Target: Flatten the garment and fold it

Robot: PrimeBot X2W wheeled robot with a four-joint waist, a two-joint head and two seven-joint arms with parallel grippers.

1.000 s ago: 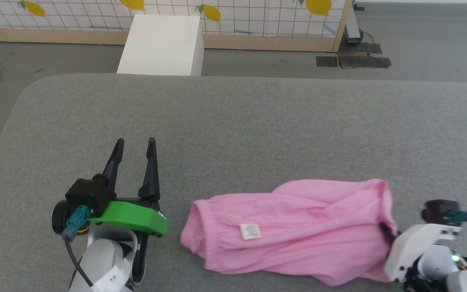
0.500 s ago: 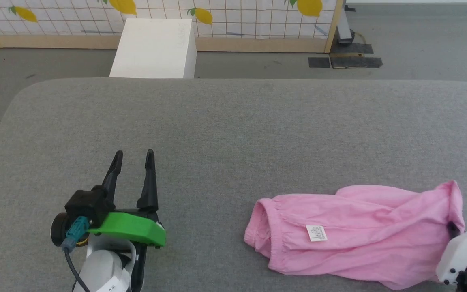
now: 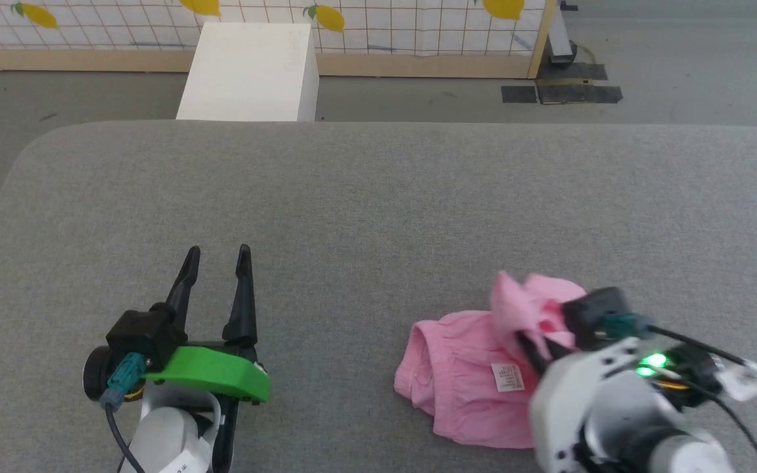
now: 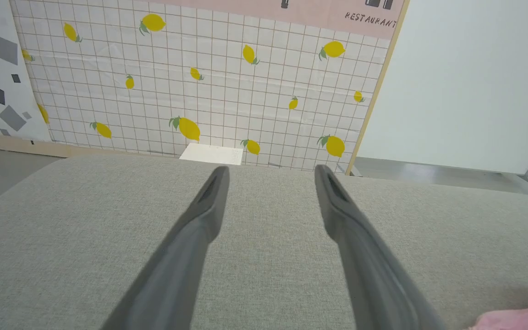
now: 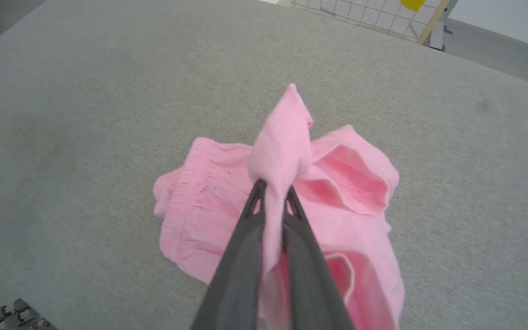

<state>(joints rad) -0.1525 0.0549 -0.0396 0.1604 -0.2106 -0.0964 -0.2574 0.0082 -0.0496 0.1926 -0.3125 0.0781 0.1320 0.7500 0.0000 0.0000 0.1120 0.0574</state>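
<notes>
Swung in from the right edge of the grey padded table (image 3: 378,197), the right gripper (image 5: 273,187) has drawn one end of the pink garment (image 3: 460,378) up and back over itself. The cloth lay stretched long half a second ago and now sits bunched in a heap at the near right of the table. The claw is clenched on a fold of the fabric, and a peak of pink stands up past its fingertips. A small white label (image 3: 506,376) faces up on the flat part just beside the arm. The left gripper (image 3: 217,253) has kept its place at the near left, well apart from the garment, fingers spread and empty. Beyond the table's far edge stand a white box (image 3: 247,72) and a lemon-print screen (image 4: 200,91).
</notes>
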